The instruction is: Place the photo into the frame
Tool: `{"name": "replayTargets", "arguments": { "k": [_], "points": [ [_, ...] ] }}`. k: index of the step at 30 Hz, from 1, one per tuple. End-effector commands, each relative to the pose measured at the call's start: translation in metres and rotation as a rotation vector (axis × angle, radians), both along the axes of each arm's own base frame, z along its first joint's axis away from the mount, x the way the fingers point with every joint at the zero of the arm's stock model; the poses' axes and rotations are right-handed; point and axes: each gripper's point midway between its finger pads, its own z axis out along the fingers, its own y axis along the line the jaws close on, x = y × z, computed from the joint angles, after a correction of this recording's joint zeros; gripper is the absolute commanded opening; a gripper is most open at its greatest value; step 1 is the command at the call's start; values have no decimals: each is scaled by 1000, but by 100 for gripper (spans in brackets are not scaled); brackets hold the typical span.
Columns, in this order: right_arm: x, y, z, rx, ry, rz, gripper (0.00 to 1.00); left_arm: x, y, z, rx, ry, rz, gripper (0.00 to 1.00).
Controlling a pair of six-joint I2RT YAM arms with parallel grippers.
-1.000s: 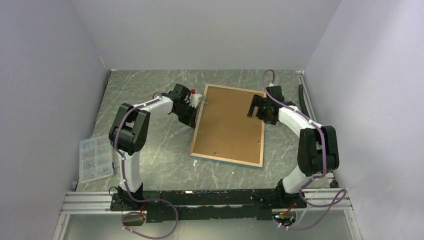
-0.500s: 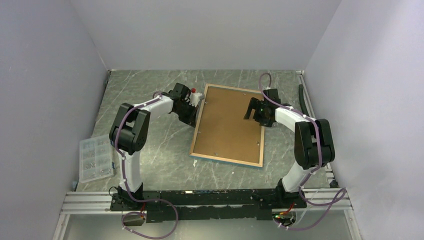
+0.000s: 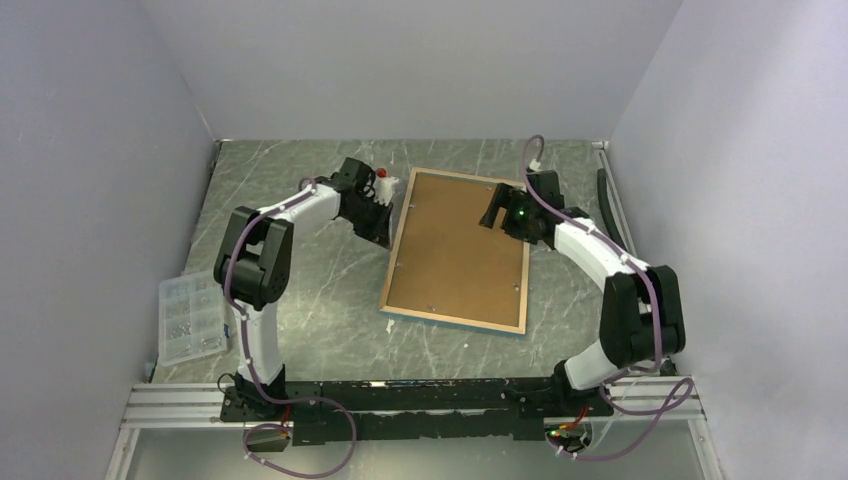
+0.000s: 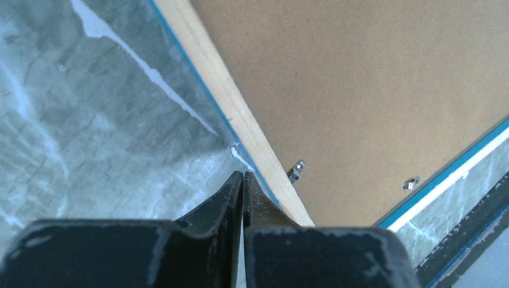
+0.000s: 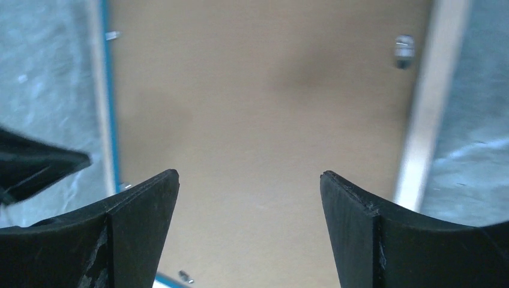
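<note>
Grey marbled table (image 3: 300,290): the surface under everything, with pale walls on three sides.
Frame (image 3: 450,321): lies flat and face down in the middle of the table, between my two arms. Its long sides run away from my bases, slightly skewed. Light wood edges face up, and a thin blue line shows along the outer rim.
Brown hardboard backing (image 3: 458,250): fills the frame's opening and lies flat inside the wood edges.
Left arm (image 3: 265,255): white and black, reaching forward to the frame's left side near its far corner.
Right arm (image 3: 600,255): bent in from the right, with its wrist above the frame's far right part.
Clear parts box (image 3: 190,318): sits at the table's left edge, well apart from the frame.
Right gripper (image 5: 249,177): my jaws are spread wide and grasp nothing. They hang above the bare backing, with the frame's two long edges visible on either side.
Left gripper (image 4: 243,177): my jaws are pressed together with nothing between them. The tips sit just beside the frame's left wood edge, and I cannot tell whether they touch it.
White bottle with red cap (image 3: 387,186): stands by the frame's far left corner, close to my left wrist.
Metal clips (image 4: 295,170): small tabs on the backing near the frame's edges.
</note>
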Motion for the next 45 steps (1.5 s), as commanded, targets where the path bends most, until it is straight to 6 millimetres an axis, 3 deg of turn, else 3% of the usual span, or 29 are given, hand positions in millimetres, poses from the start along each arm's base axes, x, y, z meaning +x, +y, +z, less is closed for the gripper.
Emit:
{"name": "replayTargets", "arguments": {
  "k": [1,6,9,17,20,27,33,45],
  "points": [
    [-4,63,55,78,-163,151,89,2,6,41,-80,-29,0,14],
    [-20,122,51,199,-157,258,63,-8,4,33,-126,33,12,24],
    [-20,136,38,202,-131,262,59,-12,-2,26,-159,77,19,24],
    [28,174,24,276,-101,287,51,-11,-8,13,-200,115,51,16],
    [33,195,16,337,-72,320,47,-13,-12,12,-232,144,41,14],
    [-18,221,-3,441,26,393,43,-23,-13,5,-259,179,30,10],
    [-57,235,-18,464,100,444,46,-27,-10,-10,-237,198,39,8],
    [-68,248,-28,457,130,450,49,-31,-6,-25,-225,219,53,4]
  ]
}}
